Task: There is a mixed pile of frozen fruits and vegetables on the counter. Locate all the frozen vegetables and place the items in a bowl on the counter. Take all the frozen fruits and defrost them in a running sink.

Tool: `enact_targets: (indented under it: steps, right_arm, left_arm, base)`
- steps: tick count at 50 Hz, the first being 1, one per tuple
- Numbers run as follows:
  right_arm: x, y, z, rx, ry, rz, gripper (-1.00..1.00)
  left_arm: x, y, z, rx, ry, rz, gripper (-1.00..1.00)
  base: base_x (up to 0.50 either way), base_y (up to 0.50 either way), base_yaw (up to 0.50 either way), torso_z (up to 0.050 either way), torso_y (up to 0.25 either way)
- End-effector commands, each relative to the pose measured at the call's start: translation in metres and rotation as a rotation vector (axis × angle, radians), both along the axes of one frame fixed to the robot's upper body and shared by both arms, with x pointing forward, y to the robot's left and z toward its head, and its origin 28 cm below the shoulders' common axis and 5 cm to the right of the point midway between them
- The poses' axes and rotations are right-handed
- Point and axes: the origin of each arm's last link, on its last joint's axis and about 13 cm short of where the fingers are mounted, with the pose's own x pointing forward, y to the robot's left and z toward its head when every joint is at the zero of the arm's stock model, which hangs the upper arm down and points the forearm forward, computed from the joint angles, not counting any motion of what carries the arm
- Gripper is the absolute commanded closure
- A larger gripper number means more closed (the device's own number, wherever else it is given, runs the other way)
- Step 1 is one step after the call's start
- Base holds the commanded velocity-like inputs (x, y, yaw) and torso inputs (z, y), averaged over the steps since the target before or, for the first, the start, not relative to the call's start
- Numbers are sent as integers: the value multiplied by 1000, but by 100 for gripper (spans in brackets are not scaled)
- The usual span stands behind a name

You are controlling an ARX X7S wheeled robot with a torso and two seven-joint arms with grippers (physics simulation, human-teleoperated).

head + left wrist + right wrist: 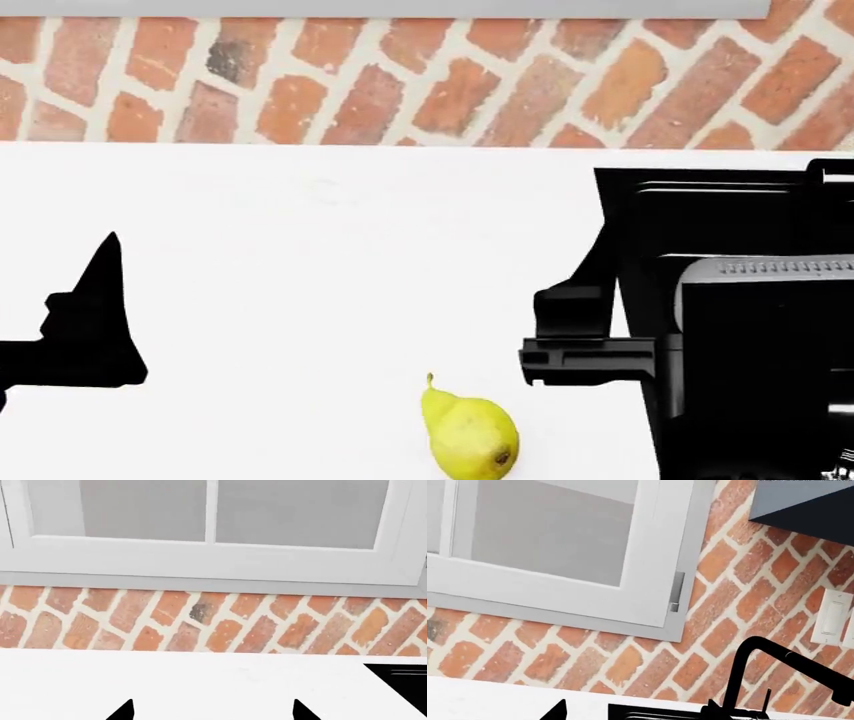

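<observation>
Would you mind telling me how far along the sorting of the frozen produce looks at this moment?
Nothing visibly finished: the bowl is out of view and the sink's inside is hidden by the right arm. Nothing in hand: the left gripper is open and empty, and the right gripper shows nothing between its fingertips. Left to do: the yellow pear lies on the counter, not yet in the sink.

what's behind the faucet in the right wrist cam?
Behind the black faucet: red brick wall, with a white wall switch plate beside it. The faucet's base and most of the sink are cut off by the frame edge.
</observation>
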Motion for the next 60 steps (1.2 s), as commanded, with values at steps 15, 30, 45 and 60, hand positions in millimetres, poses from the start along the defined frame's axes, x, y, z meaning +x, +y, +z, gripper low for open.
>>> enact_targets:
  steps: [15, 30, 45, 60]
  right_arm:
    - [1, -2, 0, 1, 4, -17, -100]
    - [0, -2, -1, 10, 14, -15, -100]
    - [-2, -1, -2, 2, 22, -7, -100]
    - [-1, 1, -4, 10, 45, 15, -100]
  left_arm:
    - [0, -2, 2, -4, 2, -19, -100]
    - [-1, -1, -1, -15, 13, -18, -100]
    - [-8, -10, 7, -36, -20, -109, -100]
    - [-24, -29, 5, -30, 36, -342, -100]
  base:
    - [-215, -1, 0, 0, 1]
    - [-129, 0, 0, 0, 0]
    - [0, 0, 0, 0, 0]
    - [0, 0, 0, 0, 0]
